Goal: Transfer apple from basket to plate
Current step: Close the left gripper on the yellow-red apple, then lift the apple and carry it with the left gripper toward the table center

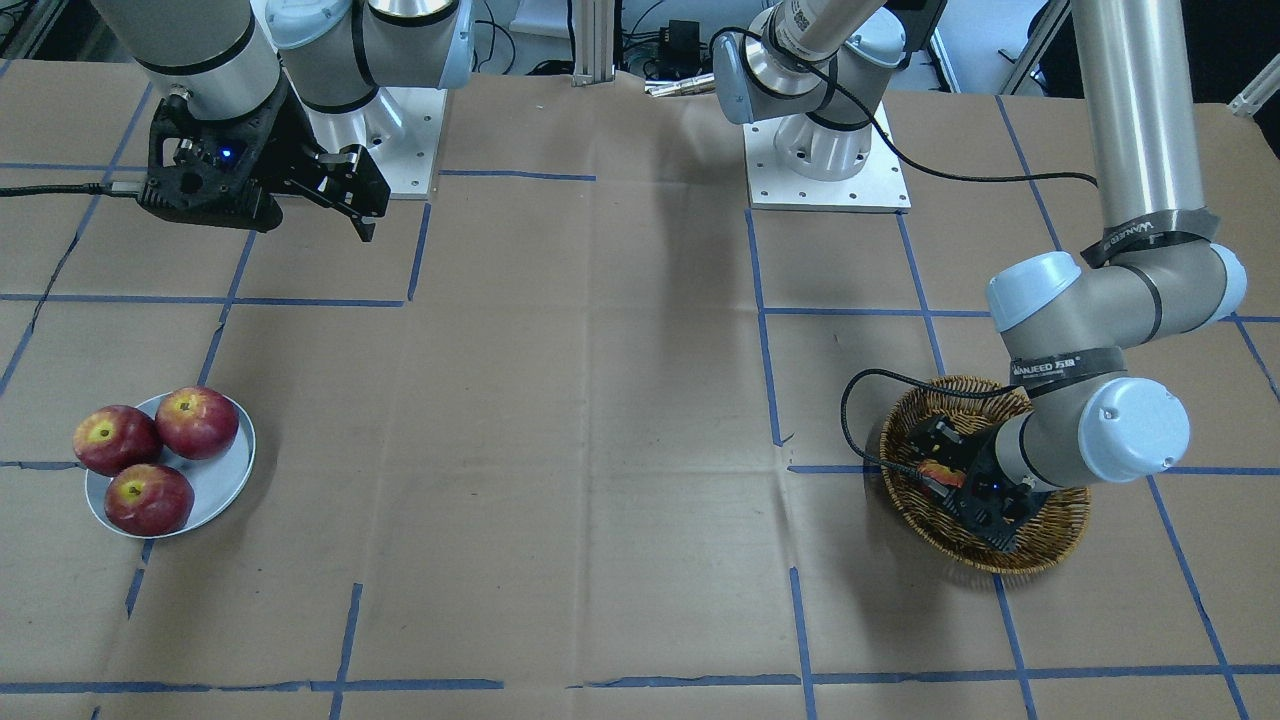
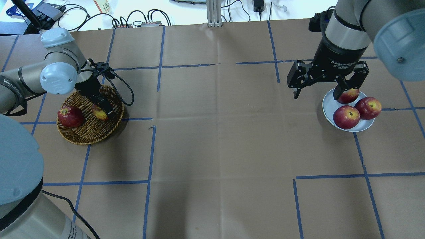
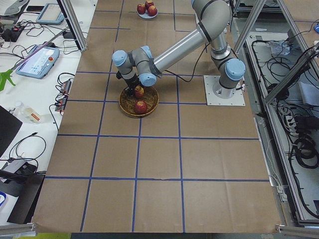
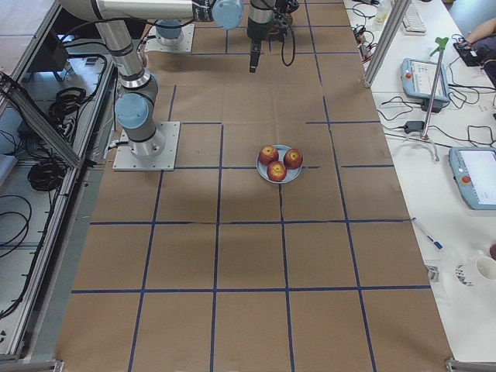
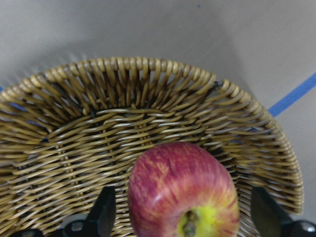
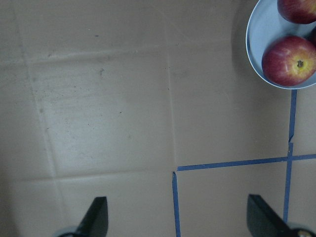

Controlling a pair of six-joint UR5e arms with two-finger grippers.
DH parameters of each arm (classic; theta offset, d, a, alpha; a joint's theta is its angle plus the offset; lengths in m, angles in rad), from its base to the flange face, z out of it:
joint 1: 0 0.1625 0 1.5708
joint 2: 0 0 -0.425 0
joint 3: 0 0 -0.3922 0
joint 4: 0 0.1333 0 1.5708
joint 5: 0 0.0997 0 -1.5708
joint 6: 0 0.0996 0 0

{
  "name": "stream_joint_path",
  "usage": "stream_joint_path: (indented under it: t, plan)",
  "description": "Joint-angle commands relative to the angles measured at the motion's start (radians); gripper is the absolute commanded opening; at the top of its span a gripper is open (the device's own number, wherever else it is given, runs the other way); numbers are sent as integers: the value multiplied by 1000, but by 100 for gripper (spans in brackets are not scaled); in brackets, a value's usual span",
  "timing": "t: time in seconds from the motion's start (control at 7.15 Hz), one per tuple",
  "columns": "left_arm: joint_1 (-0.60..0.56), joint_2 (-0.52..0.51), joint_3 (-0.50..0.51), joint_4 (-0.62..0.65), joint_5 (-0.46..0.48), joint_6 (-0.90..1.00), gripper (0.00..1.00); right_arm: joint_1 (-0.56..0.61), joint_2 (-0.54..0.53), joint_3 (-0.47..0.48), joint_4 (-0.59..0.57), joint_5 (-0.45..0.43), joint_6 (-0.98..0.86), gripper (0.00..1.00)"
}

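Two fruits in basket (image 2: 87,136): apple (image 5: 183,190) with yellow stem patch, dark apple (image 2: 70,116) near it, not touching.
Left gripper (image 2: 103,108): down inside basket, fingers (image 5: 105,215) apart either side of apple, a small gap at each.
Right gripper (image 6: 177,222): fingers spread wide, hanging above table (image 2: 215,132) just beside plate (image 2: 328,111).
Plate: three red apples (image 2: 346,117) on it, well apart from basket, toward the table's other end.
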State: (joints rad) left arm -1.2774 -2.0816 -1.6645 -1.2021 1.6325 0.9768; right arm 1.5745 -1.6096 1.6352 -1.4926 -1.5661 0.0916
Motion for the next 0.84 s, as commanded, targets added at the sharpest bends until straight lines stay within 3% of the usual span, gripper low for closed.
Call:
stream_joint_path:
  t: [0.0,0.14,0.42,0.7]
  plan:
    - [0,-2,2,-1,4,-1,60,-1,-1,0,0,0,0,100]
    - [0,1,3,-1,4,0,45,-1,-3,0,0,0,0,100]
    - [-6,40,34,-63,0,-9,42,-1,-3,0,0,0,0,100]
    - [-101,116,32,-97,-43,-265,42,-1,-3,0,0,0,0,100]
